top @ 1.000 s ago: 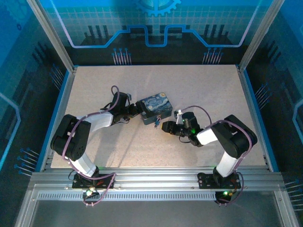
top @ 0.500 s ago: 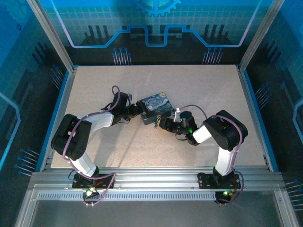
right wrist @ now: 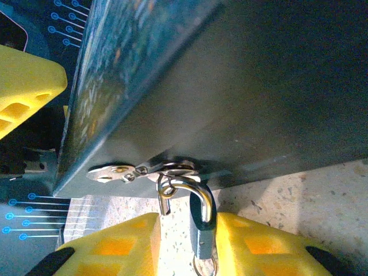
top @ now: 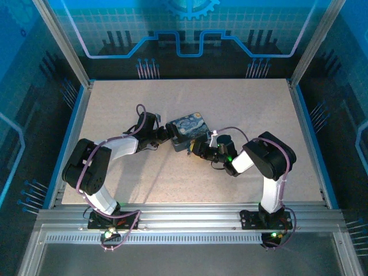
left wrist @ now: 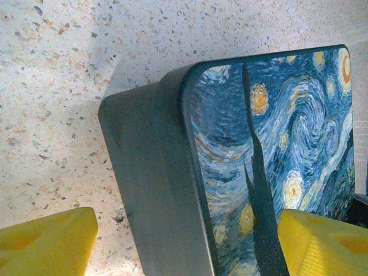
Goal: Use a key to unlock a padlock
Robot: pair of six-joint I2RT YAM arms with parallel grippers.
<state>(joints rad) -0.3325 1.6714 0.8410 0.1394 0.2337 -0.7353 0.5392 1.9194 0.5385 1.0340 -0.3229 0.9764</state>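
The dark blue swirl-painted tin (left wrist: 276, 132) lies lid-up on the speckled table (left wrist: 57, 86), and everything else sits against it. The padlock (right wrist: 202, 233) hangs off the silvery hasp (right wrist: 115, 171) on the tin's front wall. Its long axis runs straight out from that wall, with the shackle end toward the tin and hooked through the hasp, and the body pointing away from the tin into the right tool (right wrist: 188, 221).

The right tool's yellow fingers (right wrist: 115, 241) stand on either side of the padlock body with only a narrow gap. A strip of table shows between one finger and the lock, so the tool is not clamped on it. Beside the shackle, close under the tin wall, a thin sliver on a small ring dangles. It may be the key (right wrist: 165, 202), but it is too small to be sure.

At the tin's opposite end the left tool (left wrist: 187, 215) is spread wide across a corner — one finger sits beside the grey side wall with table showing between them, the other by the painted lid.
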